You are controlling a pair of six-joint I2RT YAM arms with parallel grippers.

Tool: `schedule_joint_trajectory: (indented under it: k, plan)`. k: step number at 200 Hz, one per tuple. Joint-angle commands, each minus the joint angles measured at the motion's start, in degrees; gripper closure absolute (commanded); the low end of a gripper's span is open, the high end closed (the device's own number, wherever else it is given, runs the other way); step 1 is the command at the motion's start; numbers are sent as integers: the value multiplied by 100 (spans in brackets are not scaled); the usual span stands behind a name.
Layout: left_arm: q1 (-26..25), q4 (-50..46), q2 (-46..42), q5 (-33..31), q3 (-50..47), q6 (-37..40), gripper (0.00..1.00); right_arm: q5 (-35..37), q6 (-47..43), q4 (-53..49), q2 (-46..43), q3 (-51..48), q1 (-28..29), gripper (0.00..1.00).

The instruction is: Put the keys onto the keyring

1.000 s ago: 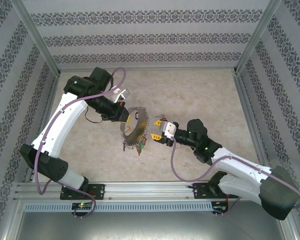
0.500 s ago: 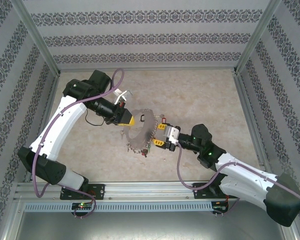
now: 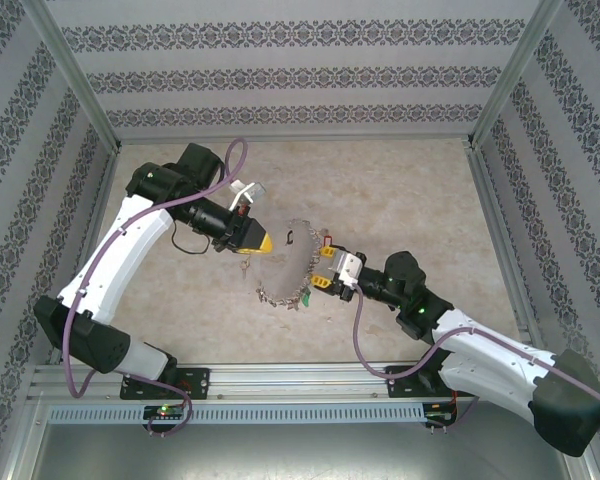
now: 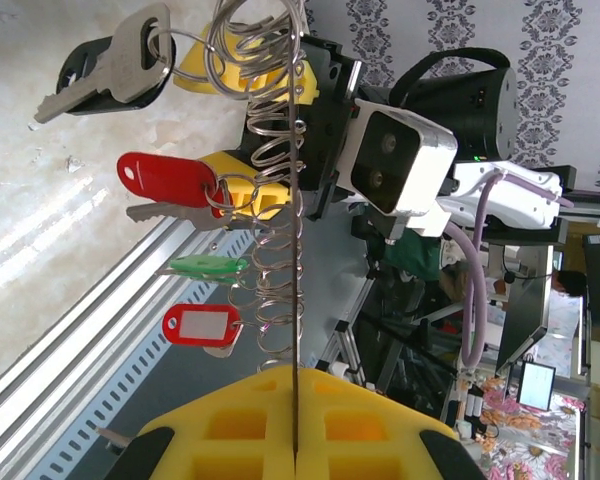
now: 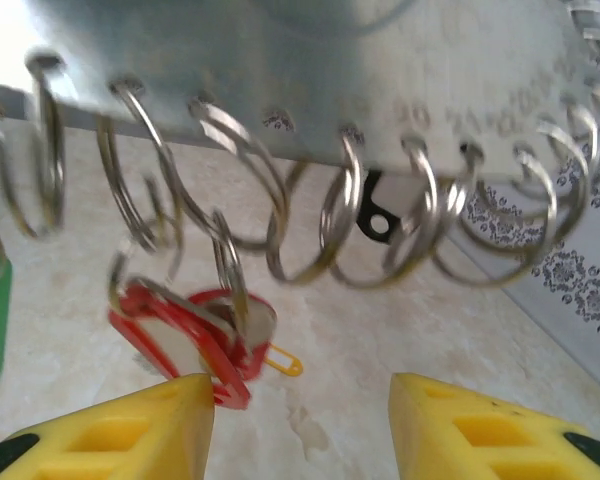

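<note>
Above the middle of the desk [image 3: 420,190], the keyring [image 3: 292,262] hangs in the air between two tools. It looks like a thin grey metal plate with lots of small rings [image 5: 360,215] looped through holes along its edge. The left tool [image 3: 263,241] is shut tight on the plate's thin edge and holds it up. The right tool [image 5: 300,400] is just beside the plate, on the other side. Its yellow fingers [image 5: 480,430] stand apart with nothing between them, so it is open and holds nothing.

I think the plate is stiff and light. It is smooth metal, so it could slip. A firm pinch on the flat part, away from the rings, seems best. The small rings look springy and tight, so pushing a key on may be hard. The keys [image 4: 165,213] hang loose and can swing. I would take a key by its flat head or its tag, not by the thin toothed end.

Now the count. One keyring. Two tools. From the left wrist, four things hang from the rings: one black-headed key [image 4: 105,65], one red tag [image 4: 165,178] with a key, one green tag [image 4: 208,267], and one red tag with a white label [image 4: 202,328]. The small rings are many and sit too close together to count well.
</note>
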Motion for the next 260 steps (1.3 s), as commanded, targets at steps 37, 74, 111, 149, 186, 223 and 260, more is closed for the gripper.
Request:
schedule_joint_trajectory:
  k: [37, 74, 111, 149, 186, 223, 260]
  plan:
    - [67, 575, -260, 677, -2, -87, 100, -1156, 590, 352, -198, -147, -163, 46]
    - [69, 649, -255, 812, -54, -144, 100, -568, 765, 568, -152, -80, -96, 51]
    - [62, 626, -322, 824, -123, -167, 100, -763, 892, 659, -234, -62, -95, 46]
    - [62, 574, -319, 804, -206, -115, 100, -1037, 801, 235, -493, -171, -116, 41]
    - [67, 505, -373, 743, -280, -101, 100, -985, 764, -299, -1030, -424, -136, 39]
    - [69, 501, -345, 690, -361, -92, 100, -1159, 604, -728, -1112, -281, -145, 39]
    - [69, 486, -372, 665, -378, -90, 100, -993, 724, -445, -865, -153, -147, 41]
